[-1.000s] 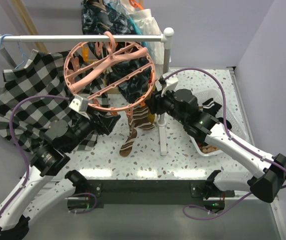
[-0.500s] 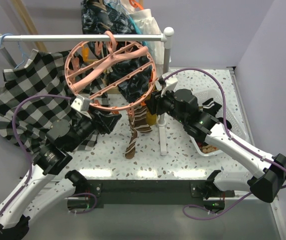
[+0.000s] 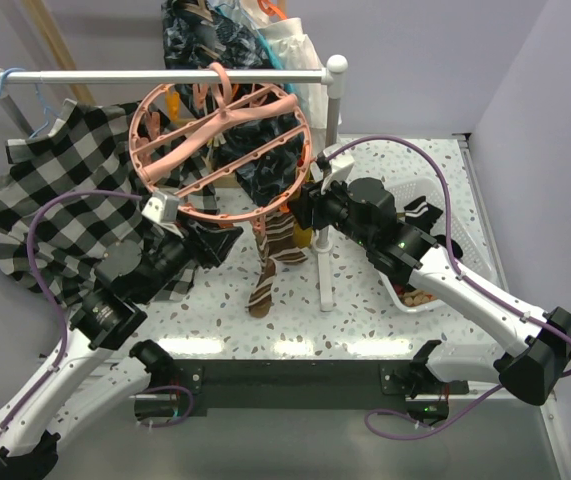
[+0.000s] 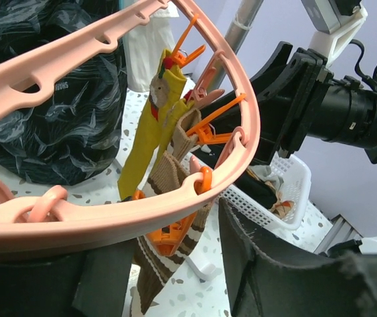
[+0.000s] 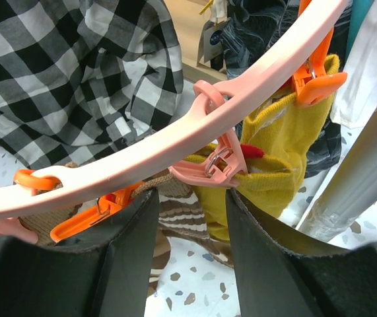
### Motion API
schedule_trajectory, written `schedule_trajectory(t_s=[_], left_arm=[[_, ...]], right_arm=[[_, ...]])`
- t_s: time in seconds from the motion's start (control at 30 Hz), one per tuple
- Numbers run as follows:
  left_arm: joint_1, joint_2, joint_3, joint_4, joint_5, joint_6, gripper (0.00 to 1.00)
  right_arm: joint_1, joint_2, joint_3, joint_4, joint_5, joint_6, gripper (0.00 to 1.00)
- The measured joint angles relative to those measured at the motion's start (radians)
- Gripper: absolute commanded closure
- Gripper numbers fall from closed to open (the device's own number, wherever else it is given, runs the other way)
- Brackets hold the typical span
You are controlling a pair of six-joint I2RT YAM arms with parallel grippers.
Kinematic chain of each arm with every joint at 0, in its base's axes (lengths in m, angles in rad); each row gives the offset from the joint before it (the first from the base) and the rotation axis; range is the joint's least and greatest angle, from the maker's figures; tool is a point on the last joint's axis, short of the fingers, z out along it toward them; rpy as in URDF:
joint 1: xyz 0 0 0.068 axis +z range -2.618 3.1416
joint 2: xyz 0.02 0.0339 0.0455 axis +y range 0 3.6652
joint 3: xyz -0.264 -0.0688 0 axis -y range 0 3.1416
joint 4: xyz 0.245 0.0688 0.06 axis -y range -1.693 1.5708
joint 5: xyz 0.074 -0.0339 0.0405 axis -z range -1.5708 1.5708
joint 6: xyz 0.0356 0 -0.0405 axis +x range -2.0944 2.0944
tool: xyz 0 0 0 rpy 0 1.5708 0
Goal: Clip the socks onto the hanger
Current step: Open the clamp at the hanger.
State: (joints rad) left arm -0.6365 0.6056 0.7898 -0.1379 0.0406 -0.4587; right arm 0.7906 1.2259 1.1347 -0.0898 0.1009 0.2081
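The hanger (image 4: 109, 214) is salmon-pink, clips (image 4: 173, 241) orange, striped sock (image 4: 168, 173) brown-and-cream, other sock (image 4: 142, 140) mustard

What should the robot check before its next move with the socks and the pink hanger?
1. Hanger hooked over the white rail: ok.
2. Yellow sock held by an orange clip: ok.
3. Striped sock hanging under the ring: ok. How firmly it is clipped: cannot tell.
4. Right pincer open: ok.
5. Left pincer open: ok.
6. Spare socks waiting in the white basket: ok.
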Motion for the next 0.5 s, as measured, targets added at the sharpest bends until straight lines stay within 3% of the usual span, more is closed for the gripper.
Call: schedule_trajectory(t_s=[0.33,0.5], left_arm=[[0.000,-0.016,-0.001,0.003,-0.004,-0.003,0.75],[0.000,-0.021,-0.001,0.002,-0.004,-0.003,0.80]], right_arm=[[0.000,-0.002,0.000,0.000,-0.014,0.000,0.51],[0.000,-0.010,0.000,-0.003,-0.015,0.000,0.51]])
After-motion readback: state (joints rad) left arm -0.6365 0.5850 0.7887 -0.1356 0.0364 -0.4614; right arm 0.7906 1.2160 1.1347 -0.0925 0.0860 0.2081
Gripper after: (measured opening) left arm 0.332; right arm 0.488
